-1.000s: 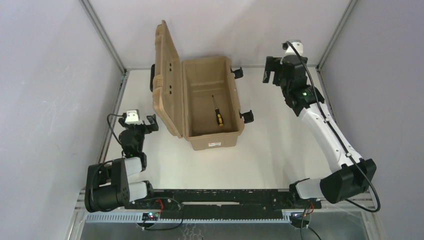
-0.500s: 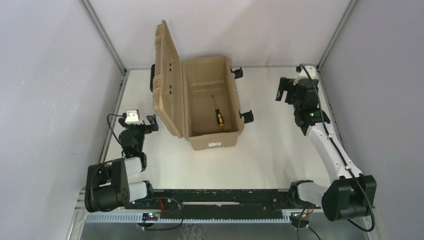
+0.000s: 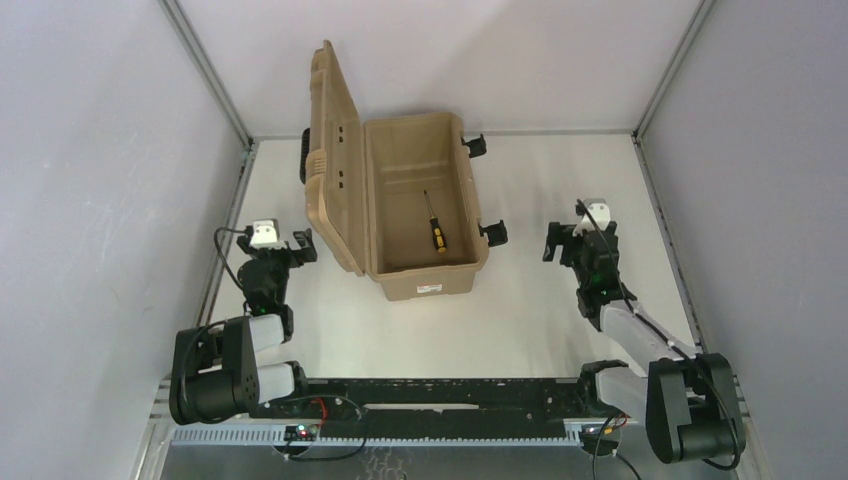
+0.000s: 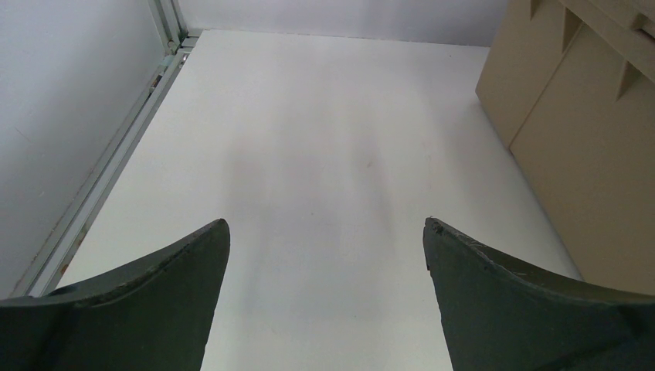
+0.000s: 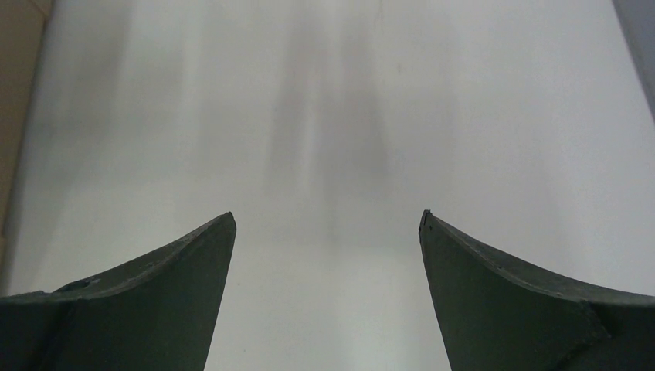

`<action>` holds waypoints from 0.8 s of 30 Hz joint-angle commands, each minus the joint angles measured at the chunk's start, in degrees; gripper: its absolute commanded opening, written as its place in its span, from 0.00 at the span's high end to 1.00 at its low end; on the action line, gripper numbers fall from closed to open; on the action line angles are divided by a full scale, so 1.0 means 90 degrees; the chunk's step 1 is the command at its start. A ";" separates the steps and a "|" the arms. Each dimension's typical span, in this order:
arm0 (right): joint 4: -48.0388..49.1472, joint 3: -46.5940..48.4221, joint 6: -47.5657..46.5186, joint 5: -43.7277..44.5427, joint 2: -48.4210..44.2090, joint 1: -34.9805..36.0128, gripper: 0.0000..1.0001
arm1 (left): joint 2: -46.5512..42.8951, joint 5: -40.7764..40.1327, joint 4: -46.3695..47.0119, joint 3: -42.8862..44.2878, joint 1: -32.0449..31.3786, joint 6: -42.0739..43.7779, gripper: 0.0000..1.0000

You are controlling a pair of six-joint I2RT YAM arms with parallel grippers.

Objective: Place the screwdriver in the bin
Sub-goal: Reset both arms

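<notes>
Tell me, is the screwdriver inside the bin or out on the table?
Inside. In the top view the screwdriver lies on the floor of the bin, whose lid stands open.

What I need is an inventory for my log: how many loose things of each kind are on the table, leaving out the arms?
bin (tan toolbox, lid open): 1
screwdriver (lying inside it): 1
Total: 2
</notes>
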 commanded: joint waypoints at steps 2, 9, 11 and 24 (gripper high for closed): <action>0.2073 -0.0772 -0.0165 -0.0120 -0.0072 -0.0096 0.03 | 0.0014 0.0098 0.0645 -0.0181 0.0007 -0.0060 0.00; 0.3091 -0.1209 -0.0113 -0.0212 0.0354 -0.0222 0.03 | 0.0017 0.0100 0.0643 -0.0181 0.0006 -0.0071 0.00; 0.3411 -0.1247 -0.0146 -0.0282 0.0523 -0.0245 0.03 | 0.0017 0.0097 0.0648 -0.0176 0.0007 -0.0065 0.00; 0.4655 -0.1394 -0.0094 -0.0609 0.1627 -0.0388 0.05 | 0.0011 0.0106 0.0646 -0.0176 0.0009 -0.0073 0.00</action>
